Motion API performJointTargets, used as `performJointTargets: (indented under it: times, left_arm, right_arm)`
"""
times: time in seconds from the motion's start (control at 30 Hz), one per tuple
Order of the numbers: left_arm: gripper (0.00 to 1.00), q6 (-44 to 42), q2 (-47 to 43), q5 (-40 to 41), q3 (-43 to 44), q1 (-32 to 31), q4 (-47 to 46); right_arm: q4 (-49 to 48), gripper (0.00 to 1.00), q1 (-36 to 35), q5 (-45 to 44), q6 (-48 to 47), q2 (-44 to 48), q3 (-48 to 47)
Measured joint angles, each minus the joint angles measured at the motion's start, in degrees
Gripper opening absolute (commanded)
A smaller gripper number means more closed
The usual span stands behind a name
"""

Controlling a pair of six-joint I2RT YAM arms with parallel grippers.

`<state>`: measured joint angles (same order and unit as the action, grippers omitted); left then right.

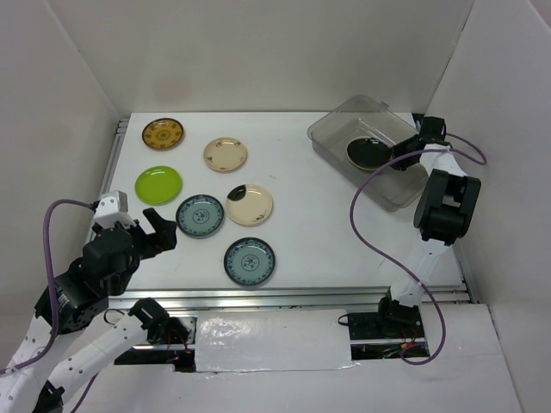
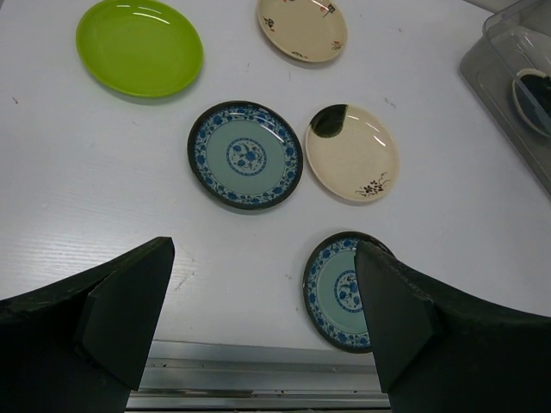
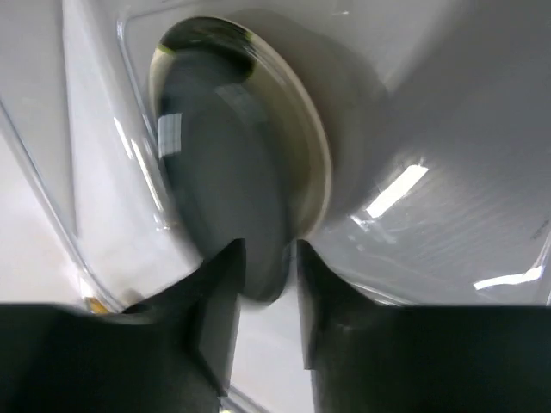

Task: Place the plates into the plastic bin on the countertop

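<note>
The clear plastic bin (image 1: 392, 191) stands at the back right of the white countertop (image 1: 301, 249). My right gripper (image 1: 398, 155) is inside it, partly open at the rim of a glossy black plate (image 3: 224, 181) that leans on a cream plate (image 3: 317, 163). On the countertop lie a mustard plate (image 1: 163, 133), a cream plate (image 1: 225, 154), a lime plate (image 1: 158, 184), a cream plate with a black patch (image 1: 250, 204) and two blue-green plates (image 1: 200, 215) (image 1: 250, 261). My left gripper (image 1: 159, 231) is open and empty, above the near left edge, left of the nearer blue-green plate (image 2: 336, 292).
White walls enclose the countertop on three sides. A metal rail (image 1: 293, 297) runs along the near edge. The bin's clear wall (image 3: 430, 129) is close around my right gripper (image 3: 269, 258). A purple cable (image 1: 366, 224) loops left of the right arm.
</note>
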<state>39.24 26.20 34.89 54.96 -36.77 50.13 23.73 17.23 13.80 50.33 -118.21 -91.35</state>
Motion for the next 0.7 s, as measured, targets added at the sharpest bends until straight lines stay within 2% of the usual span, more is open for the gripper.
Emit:
performJointTargets:
  times: [0.03, 0.07, 0.1, 0.13, 0.3, 0.43, 0.57, 0.7]
  left_arm:
    - [0.99, 0.0, 0.2, 0.0, 0.0, 0.0, 0.0]
    - [0.99, 0.0, 0.4, 0.0, 0.0, 0.0, 0.0]
    - [0.99, 0.0, 0.6, 0.0, 0.0, 0.0, 0.0]
    - [0.99, 0.0, 0.8, 0.0, 0.0, 0.0, 0.0]
    - [0.99, 0.0, 1.8, -0.1, 0.0, 0.0, 0.0]
    - [0.99, 0.0, 2.0, 0.0, 0.0, 0.0, 0.0]
    - [0.99, 0.0, 2.3, 0.0, 0.0, 0.0, 0.0]
    - [0.99, 0.0, 3.3, 0.0, 0.0, 0.0, 0.0]
  right_arm:
    - [-0.1, 0.69, -0.1, -0.1, -0.1, 0.0, -0.1]
    - [0.0, 0.81, -0.3, -0.2, 0.0, 0.0, -0.5]
    - [0.0, 0.83, -0.4, -0.7, -0.2, 0.0, -0.8]
    - [0.1, 1.0, -0.6, -1.4, -0.6, 0.2, -1.0]
    - [2.8, 1.0, -3.3, -6.2, -1.3, 6.2, -0.7]
    - [0.9, 1.0, -9.2, -7.4, -5.1, 21.1, 7.3]
    - [-4.5, 0.99, -23.9, -2.1, -11.6, 34.1, 16.4]
    - [-12.3, 0.96, -39.7, 6.0, -15.6, 35.8, 28.1]
